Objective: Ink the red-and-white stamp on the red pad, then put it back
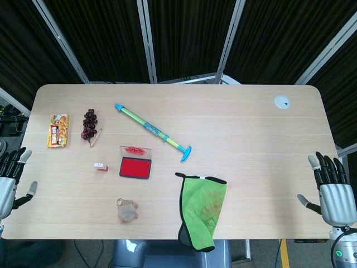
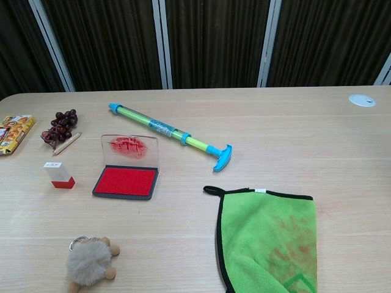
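Note:
The small red-and-white stamp (image 1: 101, 166) (image 2: 59, 174) stands upright on the table, just left of the red ink pad (image 1: 135, 167) (image 2: 126, 181). The pad's clear lid (image 2: 129, 151) is raised and smeared with red ink. My left hand (image 1: 11, 181) hovers at the table's left edge, fingers apart, holding nothing, well left of the stamp. Over at the right edge, my right hand (image 1: 332, 192) is also spread and empty. Neither hand appears in the chest view.
A green cloth (image 1: 202, 209) (image 2: 269, 235) hangs over the front edge. A blue-green water squirter (image 1: 152, 130) (image 2: 171, 133) lies diagonally behind the pad. Grapes (image 1: 89, 124), a snack packet (image 1: 58, 130), a fluffy keychain (image 1: 126, 210) and a white disc (image 1: 282, 102) lie about.

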{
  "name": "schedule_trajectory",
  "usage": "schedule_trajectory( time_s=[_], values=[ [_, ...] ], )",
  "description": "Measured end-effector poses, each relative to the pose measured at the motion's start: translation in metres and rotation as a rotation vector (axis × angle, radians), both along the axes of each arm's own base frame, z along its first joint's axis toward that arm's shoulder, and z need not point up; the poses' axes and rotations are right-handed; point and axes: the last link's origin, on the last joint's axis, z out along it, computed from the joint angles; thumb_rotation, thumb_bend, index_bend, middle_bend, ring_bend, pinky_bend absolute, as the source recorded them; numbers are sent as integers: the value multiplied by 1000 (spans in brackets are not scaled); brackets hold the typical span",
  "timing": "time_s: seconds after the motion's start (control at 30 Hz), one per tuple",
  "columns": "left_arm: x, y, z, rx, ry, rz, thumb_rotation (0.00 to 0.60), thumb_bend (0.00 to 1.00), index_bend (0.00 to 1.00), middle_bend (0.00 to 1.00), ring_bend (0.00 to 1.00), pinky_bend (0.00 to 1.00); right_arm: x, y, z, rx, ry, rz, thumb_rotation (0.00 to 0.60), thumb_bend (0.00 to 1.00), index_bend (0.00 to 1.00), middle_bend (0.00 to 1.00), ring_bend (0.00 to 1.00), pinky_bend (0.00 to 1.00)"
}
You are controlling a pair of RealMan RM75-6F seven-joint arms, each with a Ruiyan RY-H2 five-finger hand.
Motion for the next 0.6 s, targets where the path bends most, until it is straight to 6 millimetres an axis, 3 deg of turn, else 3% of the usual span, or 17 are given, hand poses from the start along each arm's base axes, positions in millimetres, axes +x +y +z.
schedule_trajectory(
  time_s=[0.1,0.17,0.23,0.33,0.43,0.6],
  values=[
    [0,0,-1,-8,3,-9,600,0,0,0,4,1,0,1,-1,5,3,1,600,0,0,0,0,0],
    [1,1,-3,-18,-2,-22,600,0,0,0,132,105,0,1,-1,8,4,2,600,0,0,0,0,0],
    [2,6,-7,-34,-17,-36,600,0,0,0,448,405,0,1,-1,10,1,2,600,0,0,0,0,0],
    [8,19,-15,-61,-55,-61,600,0,0,25,760,734,0,-1,-1,13,3,-2,600,0,0,0,0,0],
    [16,37,-26,-89,-70,-80,600,0,16,138,881,884,-2,-3,-2,18,13,-13,600,0,0,0,0,0],
    [29,68,-50,-177,-44,-78,600,0,88,224,922,930,-7,-6,-5,28,33,-41,600,0,0,0,0,0]
  ],
)
